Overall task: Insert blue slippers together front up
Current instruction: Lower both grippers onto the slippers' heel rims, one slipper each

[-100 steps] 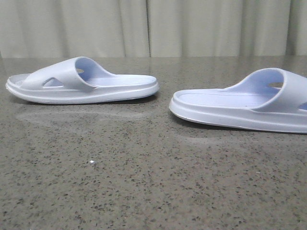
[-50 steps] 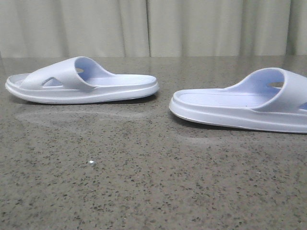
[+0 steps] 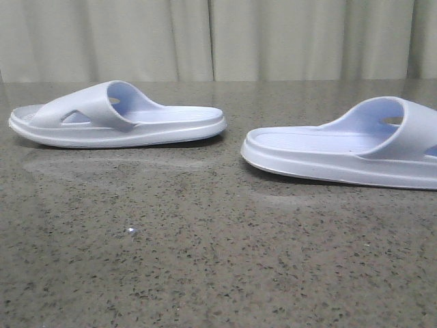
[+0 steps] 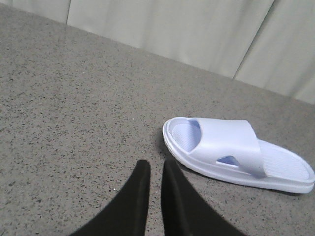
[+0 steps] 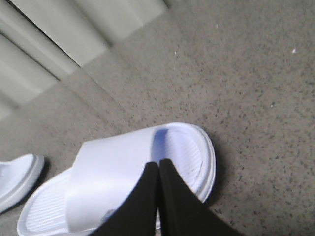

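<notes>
On the left of the speckled grey stone table [image 3: 205, 260], one pale lavender-blue foam slide sandal [image 3: 116, 116] lies sole-down exactly where it lay a second ago, and the left gripper [image 4: 155, 169], black fingers pinched nearly together around nothing, hovers near its toe. To the right, well apart, the matching slipper [image 3: 341, 154] is equally unmoved, beneath the clenched, empty right gripper [image 5: 158, 167]. With nothing shifted, I judge the joining not yet begun; no containers are visible.

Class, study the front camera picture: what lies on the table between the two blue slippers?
Nothing. The front view shows only bare speckled tabletop between the left slipper and the right slipper; their heel ends face each other across that gap, not touching.
</notes>
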Available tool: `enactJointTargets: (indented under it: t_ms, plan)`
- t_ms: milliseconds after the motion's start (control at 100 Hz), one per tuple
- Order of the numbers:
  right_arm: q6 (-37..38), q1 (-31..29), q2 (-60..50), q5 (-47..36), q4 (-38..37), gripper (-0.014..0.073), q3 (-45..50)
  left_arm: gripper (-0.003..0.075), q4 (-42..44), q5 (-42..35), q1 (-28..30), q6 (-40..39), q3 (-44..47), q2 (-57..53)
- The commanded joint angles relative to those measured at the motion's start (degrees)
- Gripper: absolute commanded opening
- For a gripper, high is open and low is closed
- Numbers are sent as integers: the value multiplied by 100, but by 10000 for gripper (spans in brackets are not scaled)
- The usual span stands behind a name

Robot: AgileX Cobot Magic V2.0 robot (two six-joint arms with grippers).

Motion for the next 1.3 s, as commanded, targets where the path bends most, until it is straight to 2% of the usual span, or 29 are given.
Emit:
enactJointTargets:
  t_ms: [0, 130, 210, 370, 420, 470, 600, 670, 950, 1020, 1140, 1290]
  plan:
    - [-26, -45, 837, 36, -222, -78, -655, 16, 94, -108, -46, 9, -588, 687]
    - [-26, -45, 1554, 702, -682, -71, -1223, 21, 84, -53, -46, 9, -859, 1287]
    - [-26, -45, 1751, 954, -799, -8, -1455, 63, 84, -49, -46, 9, -927, 1510]
    - [-26, -45, 1845, 1024, -855, 240, -1603, 286, 72, -39, -46, 9, -937, 1763]
    - [-26, -78, 1845, 997, -924, 278, -1603, 351, 64, -49, -46, 9, -937, 1801]
    - [-26, -182, 1845, 997, -1009, 279, -1603, 395, 64, -61, -46, 9, -937, 1842]
    - [-41, -707, 1968, 1112, -1070, 279, -1664, 402, 32, -72, -46, 9, -1014, 1916]
    - [-332, -940, 2167, 1425, -1070, 279, -1808, 402, 21, -72, -46, 9, -1087, 1971]
    - [-906, -1197, 3121, 2263, -897, 279, -2395, 402, 21, -62, -46, 9, -1275, 2336]
    - [-1220, -1327, 3312, 2415, -636, 279, -2461, 402, -51, -62, -46, 37, -1275, 2394]
    - [-2097, -1671, 3609, 2809, 387, 279, -2462, 402, -385, -62, -46, 354, -1275, 2496]
    - [-2931, -2111, 4088, 3386, 1263, 279, -2462, 402, -859, -94, -46, 787, -1275, 2596]
